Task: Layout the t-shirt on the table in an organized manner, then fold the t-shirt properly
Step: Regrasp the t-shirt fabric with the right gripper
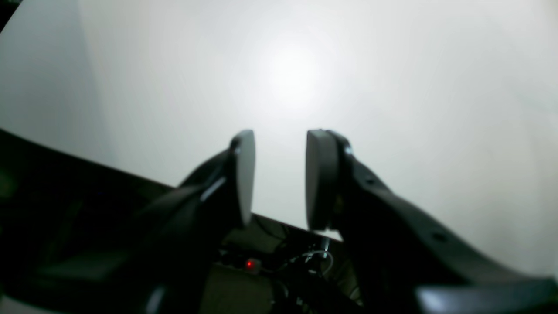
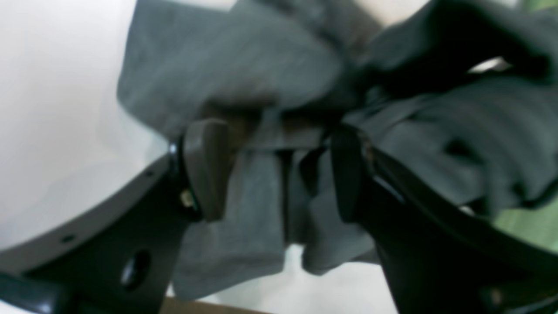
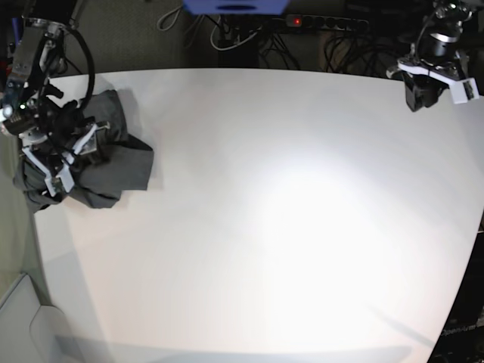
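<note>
Over crumpled t-shirt (image 3: pixel 113 162), right arm (image 3: pixel 45 144)

Your left gripper (image 1: pixel 279 179) sits low in the left wrist view with its two dark pads (image 1: pixel 245 174) facing each other across a clear gap, nothing between them. You see bare white table (image 1: pixel 392 87) behind and above the fingers, with a bright glare patch just above the gap. The table edge runs diagonally from mid-left down toward the lower centre. Below that edge you have a dark area with tangled cables (image 1: pixel 305 261) and one small red light (image 1: pixel 249 264). The picture is soft throughout.
</note>
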